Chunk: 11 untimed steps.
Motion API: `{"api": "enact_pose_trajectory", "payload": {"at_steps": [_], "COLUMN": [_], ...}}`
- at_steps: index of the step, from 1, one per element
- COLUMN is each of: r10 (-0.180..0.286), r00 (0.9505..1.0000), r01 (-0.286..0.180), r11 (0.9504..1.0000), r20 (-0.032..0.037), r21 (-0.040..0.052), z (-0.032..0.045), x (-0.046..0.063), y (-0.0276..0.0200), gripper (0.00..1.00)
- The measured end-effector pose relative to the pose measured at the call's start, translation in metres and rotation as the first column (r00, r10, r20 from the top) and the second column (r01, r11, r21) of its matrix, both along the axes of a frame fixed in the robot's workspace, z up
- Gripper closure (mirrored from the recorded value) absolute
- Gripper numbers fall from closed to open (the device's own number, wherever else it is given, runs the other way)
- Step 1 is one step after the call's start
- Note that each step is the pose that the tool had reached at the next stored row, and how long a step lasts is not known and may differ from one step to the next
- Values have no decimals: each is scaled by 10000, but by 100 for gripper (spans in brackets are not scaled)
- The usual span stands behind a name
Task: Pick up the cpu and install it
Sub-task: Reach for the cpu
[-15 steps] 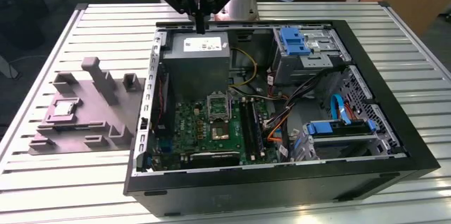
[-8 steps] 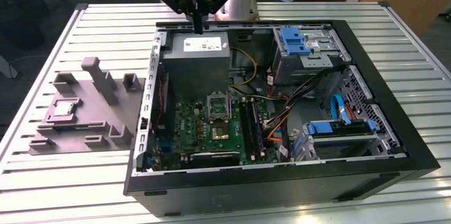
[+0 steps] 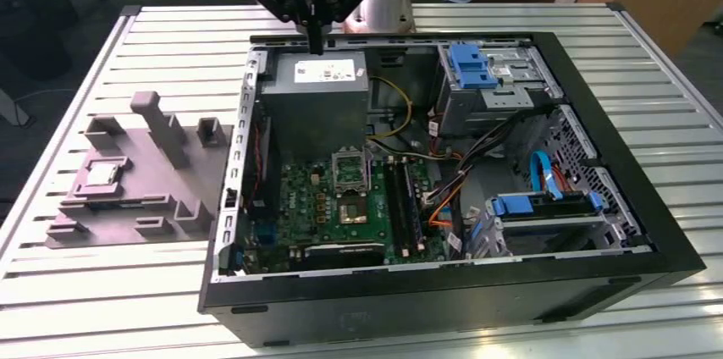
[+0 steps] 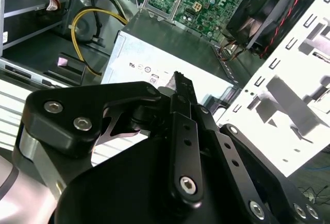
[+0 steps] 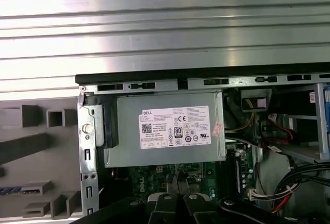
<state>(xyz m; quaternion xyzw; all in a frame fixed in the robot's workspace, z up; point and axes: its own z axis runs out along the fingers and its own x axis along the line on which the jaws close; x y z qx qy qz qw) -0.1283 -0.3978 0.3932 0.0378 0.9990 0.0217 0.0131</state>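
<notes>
The fingers [image 3: 315, 37] are pinched together, empty, above the power supply [image 3: 320, 92]. The cpu [image 3: 104, 174] is seated in the grey holder [image 3: 135, 207], well apart. The case wall [image 3: 240, 164] could be struck if it is crossed too low.

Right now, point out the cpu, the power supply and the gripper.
cpu [image 3: 102, 174], exterior view: middle of its pale silver top.
power supply [image 5: 175, 130], first wrist view: its white label, mid-face.
gripper [image 3: 317, 47], exterior view: the tip where its shut jaws meet.
</notes>
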Motion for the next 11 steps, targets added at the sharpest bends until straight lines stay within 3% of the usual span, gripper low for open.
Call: {"api": "enact_pose_trajectory", "payload": {"at_steps": [11], "r10": [-1], "r00": [10000], "r01": [1], "r11": [10000], "r20": [0], "r21": [0], "z": [-1], "x": [-68], "y": [0], "gripper": [89]}}
